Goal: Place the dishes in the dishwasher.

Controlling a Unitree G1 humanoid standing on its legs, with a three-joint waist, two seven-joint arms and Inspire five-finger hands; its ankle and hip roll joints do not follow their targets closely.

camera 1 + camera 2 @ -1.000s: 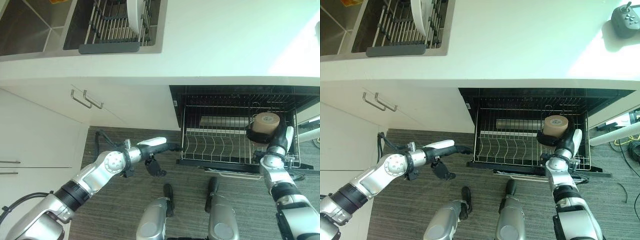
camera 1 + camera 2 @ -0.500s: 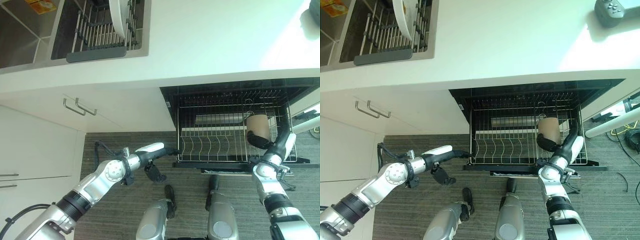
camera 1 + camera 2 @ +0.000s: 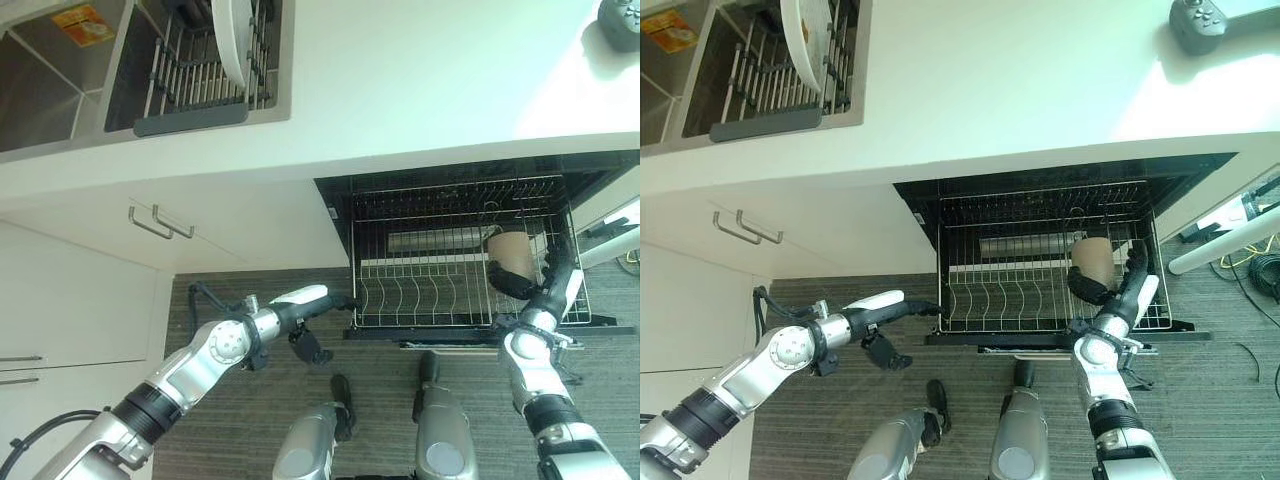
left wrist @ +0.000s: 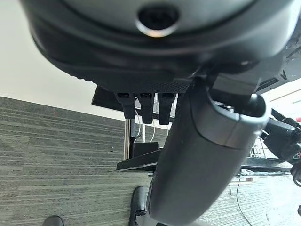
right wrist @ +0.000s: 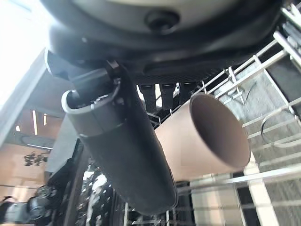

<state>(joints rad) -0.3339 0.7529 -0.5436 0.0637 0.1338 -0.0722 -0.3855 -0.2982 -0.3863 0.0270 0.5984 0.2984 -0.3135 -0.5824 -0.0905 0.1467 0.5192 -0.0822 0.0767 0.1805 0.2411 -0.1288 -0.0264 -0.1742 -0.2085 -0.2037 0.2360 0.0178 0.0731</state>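
A tan cup (image 3: 514, 254) lies tilted on its side low over the right end of the pulled-out wire dishwasher rack (image 3: 420, 300). My right hand (image 3: 507, 284) is open around the cup; in the right wrist view the thumb (image 5: 123, 141) curls round the cup (image 5: 207, 136), whose open mouth faces away from the palm. My left hand (image 3: 325, 302) hovers open above the floor, fingers straight, pointing at the rack's front left corner (image 4: 136, 160). A white plate (image 3: 232, 40) stands upright in the drying rack in the sink.
The white countertop (image 3: 420, 80) overhangs the open dishwasher. A dark remote controller (image 3: 1200, 20) lies at its far right. Cabinet doors with metal handles (image 3: 160, 222) are left of the dishwasher. The rack's plate tines (image 3: 400, 295) are bare.
The view has shifted. My right hand has risen slightly, with the cup still over the rack's right end. The left hand has kept its place.
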